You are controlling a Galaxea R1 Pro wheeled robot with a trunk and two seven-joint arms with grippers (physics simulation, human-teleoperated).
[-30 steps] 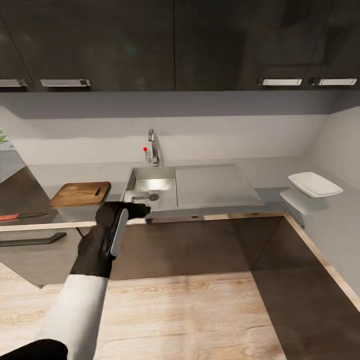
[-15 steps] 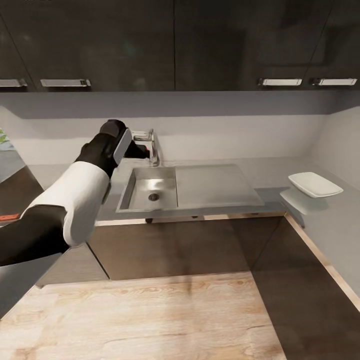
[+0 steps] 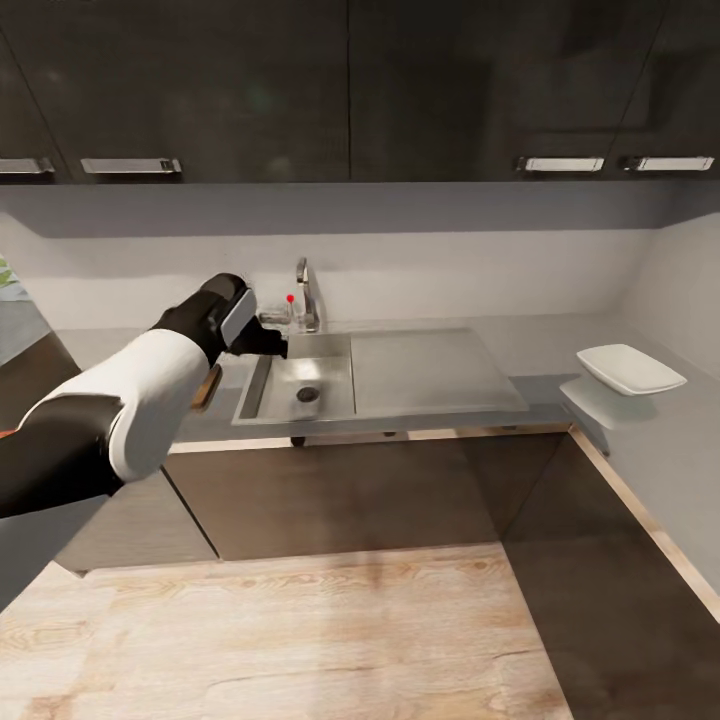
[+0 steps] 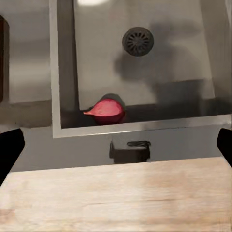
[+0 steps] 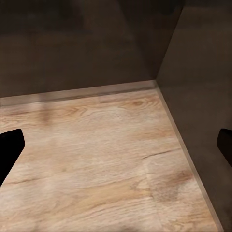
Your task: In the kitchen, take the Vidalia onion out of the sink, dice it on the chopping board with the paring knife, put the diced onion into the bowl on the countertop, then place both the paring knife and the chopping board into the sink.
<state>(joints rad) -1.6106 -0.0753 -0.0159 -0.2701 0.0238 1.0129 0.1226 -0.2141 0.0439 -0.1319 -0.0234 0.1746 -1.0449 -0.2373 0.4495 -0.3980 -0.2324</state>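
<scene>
Pinkish-red and teardrop-shaped, the small Vidalia onion (image 4: pixel 106 110) lies on the floor of the rectangular grey steel sink (image 3: pixel 268 372), tucked against one basin wall and well apart from the round drain (image 4: pixel 138 41). I have my left gripper (image 3: pixel 268 331) over the back-left corner of the basin, just beside the curved chrome tap (image 3: pixel 305 294) with its red knob; in the left wrist view its two black fingers (image 4: pixel 9 151) sit spread wide at the frame edges with nothing between them, so it is released and empty. The right gripper's fingers (image 5: pixel 10 146) are likewise spread apart and empty, hanging over pale wooden floor (image 5: pixel 96 159) beside dark cabinets. The shallow white square bowl (image 3: pixel 630 368) waits on the grey steel-look counter (image 3: pixel 535 392) at the right, well apart from the sink. I judge the onion light, firm and smooth-skinned, so likely to roll or squirt out of a pinch. I would take hold across its widest middle, not at the tapered tip. The wall beside it leaves little room for a finger on that side, so I expect to come down from above with the fingers lined up along the wall.
</scene>
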